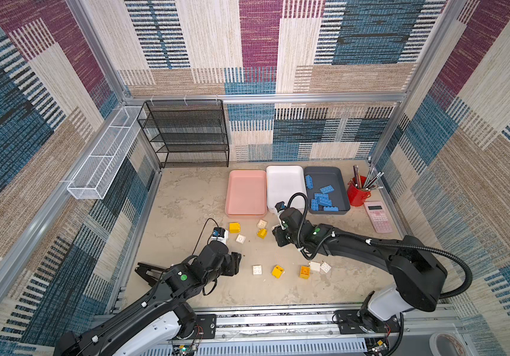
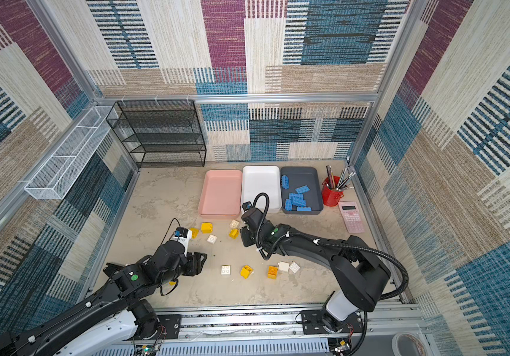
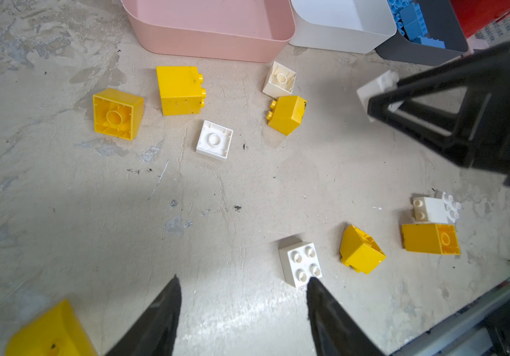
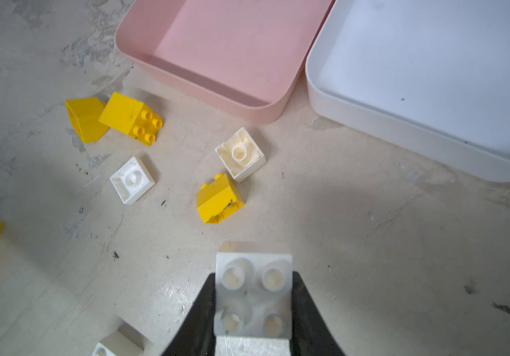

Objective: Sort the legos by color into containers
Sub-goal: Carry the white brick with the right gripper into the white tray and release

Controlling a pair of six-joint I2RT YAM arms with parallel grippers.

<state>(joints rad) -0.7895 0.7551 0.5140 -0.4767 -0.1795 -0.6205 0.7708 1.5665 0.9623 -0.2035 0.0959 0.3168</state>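
Writing: calculator keys and display too small to read; no other lettering legible.

Trays stand side by side at the back right of the surface: pink tray, white tray and dark grey tray, with their walls touching or nearly so. Blue bricks lie heaped in the grey tray. Red pen cup stands just beside the grey tray, and the calculator is near the right edge.

Open room: a broad bare stretch left of the pink tray, and a bare band across the middle between two brick clusters. Far cluster, just in front of the pink tray: yellow bricks and loose white bricks. Near cluster: a studs-up white one, two yellow ones, and a white pair touching.

Right arm reaches low from the front right across the middle, forearm nearly level. Right tool is clenched on a white brick, studs toward the wrist camera, close to the front edge of the white tray. Cannot tell whether it is clear of the surface.

Left arm is bent at front left. Left tool is released, fingers apart with only bare surface between them. One yellow brick lies just beside it.
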